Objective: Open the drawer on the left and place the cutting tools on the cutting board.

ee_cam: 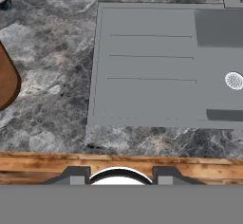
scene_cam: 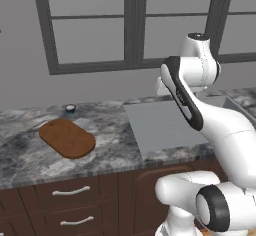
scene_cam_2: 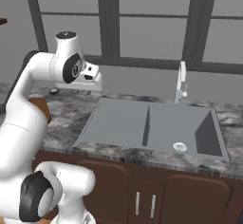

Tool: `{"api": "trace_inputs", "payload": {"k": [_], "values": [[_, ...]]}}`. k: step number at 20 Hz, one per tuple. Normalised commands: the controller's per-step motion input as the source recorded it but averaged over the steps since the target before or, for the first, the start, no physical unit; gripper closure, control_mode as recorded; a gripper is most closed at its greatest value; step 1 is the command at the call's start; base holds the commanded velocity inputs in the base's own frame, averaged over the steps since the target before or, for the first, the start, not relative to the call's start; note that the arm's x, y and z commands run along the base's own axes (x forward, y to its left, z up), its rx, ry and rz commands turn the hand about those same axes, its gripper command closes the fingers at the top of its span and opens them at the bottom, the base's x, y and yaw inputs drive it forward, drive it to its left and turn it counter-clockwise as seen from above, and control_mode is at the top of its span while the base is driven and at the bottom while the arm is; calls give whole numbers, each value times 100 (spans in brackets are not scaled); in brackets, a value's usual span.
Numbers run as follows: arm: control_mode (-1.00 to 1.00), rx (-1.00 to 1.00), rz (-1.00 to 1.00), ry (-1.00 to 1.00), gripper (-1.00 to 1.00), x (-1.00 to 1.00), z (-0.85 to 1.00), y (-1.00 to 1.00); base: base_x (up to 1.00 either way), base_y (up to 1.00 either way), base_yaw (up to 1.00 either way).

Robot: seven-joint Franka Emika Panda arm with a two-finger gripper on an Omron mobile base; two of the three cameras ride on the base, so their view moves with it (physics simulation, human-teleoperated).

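A grey-veined marble counter [scene_cam: 30, 160] crosses mid-frame, holding a grey sink [scene_cam_2: 156, 126]; dark-framed windows [scene_cam: 90, 25] fill the grey wall [scene_cam: 20, 55] above, dark-brown cabinets [scene_cam_2: 190, 194] below.

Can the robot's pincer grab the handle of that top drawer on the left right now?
Probably not yet. The pincer sits high over the counter, beside the sink, while the drawer is shut below the counter edge. Nothing blocks its handle; the arm must swing left and down.

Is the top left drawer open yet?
Shut. The top drawer sits flush with the cabinet front, handle untouched.
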Motion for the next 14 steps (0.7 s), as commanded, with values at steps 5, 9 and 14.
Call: {"api": "trace_inputs", "payload": {"k": [5, 9, 14], "values": [[-100, -3, 0, 0, -100, -20, -1, 10, 0, 0, 0], [-100, -18, 4, -4, -100, -52, 0, 68, 0, 0, 0], [-100, -27, 8, -3, -100, -69, 0, 100, 0, 0, 0]]}}
